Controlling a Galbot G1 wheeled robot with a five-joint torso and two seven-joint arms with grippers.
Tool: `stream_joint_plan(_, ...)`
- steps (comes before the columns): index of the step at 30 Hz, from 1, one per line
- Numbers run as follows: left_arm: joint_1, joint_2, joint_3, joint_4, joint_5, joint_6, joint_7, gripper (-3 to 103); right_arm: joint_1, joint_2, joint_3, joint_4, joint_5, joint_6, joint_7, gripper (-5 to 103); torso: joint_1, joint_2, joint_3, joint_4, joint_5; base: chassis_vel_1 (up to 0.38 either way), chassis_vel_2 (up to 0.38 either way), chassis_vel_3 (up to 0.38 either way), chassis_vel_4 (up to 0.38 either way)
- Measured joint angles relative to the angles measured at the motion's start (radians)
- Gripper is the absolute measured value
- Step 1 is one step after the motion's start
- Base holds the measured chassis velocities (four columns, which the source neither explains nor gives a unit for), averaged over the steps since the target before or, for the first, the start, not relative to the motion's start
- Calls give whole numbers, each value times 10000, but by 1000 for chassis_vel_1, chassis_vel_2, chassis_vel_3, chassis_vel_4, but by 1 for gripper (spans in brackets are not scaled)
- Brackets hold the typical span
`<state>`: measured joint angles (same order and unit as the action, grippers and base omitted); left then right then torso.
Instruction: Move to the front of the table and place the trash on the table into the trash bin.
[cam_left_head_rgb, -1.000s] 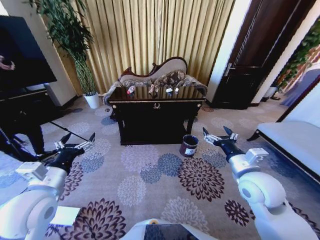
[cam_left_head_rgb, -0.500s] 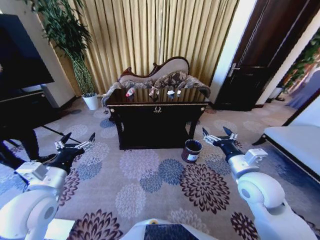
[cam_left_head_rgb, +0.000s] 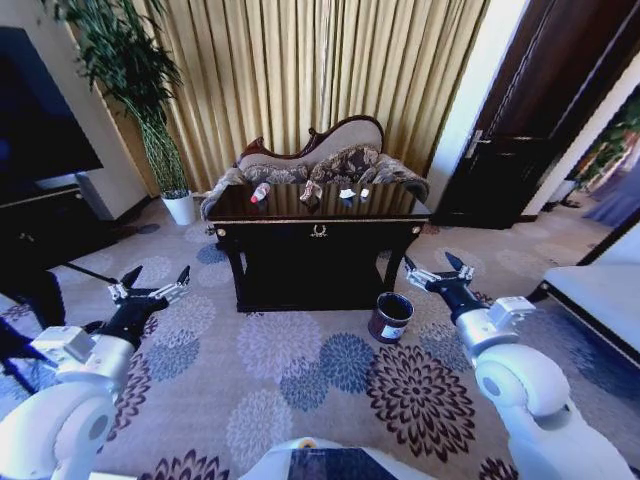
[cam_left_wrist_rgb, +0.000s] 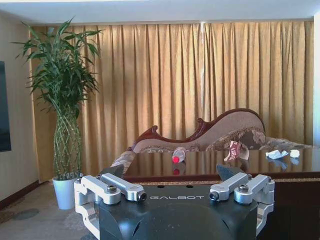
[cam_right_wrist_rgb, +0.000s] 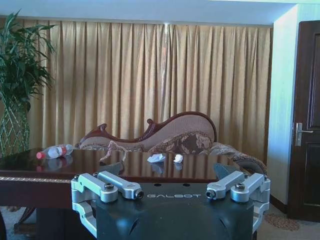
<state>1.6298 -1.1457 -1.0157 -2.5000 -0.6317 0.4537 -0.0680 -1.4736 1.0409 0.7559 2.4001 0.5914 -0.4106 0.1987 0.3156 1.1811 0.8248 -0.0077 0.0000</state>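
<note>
My left gripper (cam_left_head_rgb: 150, 292) is wide apart, holding nothing. The bottle (cam_left_head_rgb: 260, 192), wrapper (cam_left_head_rgb: 310, 189) and scraps (cam_left_head_rgb: 347, 192) lie on the table (cam_left_head_rgb: 318, 231). The trash bin (cam_left_head_rgb: 390, 317) stands by my right gripper (cam_left_head_rgb: 437, 273), apart too.

Glossy dark wood table (cam_left_head_rgb: 318, 214)

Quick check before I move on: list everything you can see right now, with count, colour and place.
table: one, glossy black-brown, centre, ahead of the robot.
bottle: one, clear with a red label, lying on the tabletop's left part.
wrapper: one, pink-white, tabletop middle.
scraps: two, white, tabletop right of the wrapper.
trash bin: one, dark with a white label, on the carpet by the table's right front leg.
sofa: one, patterned, behind the table.
plant: one, green, white pot, left of the table.
left gripper: open, low left.
right gripper: open, right of the bin.
</note>
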Motion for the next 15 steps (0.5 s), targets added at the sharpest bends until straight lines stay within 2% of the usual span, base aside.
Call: stream_joint_plan(15,24,-29,13,0,4,-19,2,100,-4,15,-14,6,0,9,-6,100,-1,1,-1,2,-1,-172,170,177,-174)
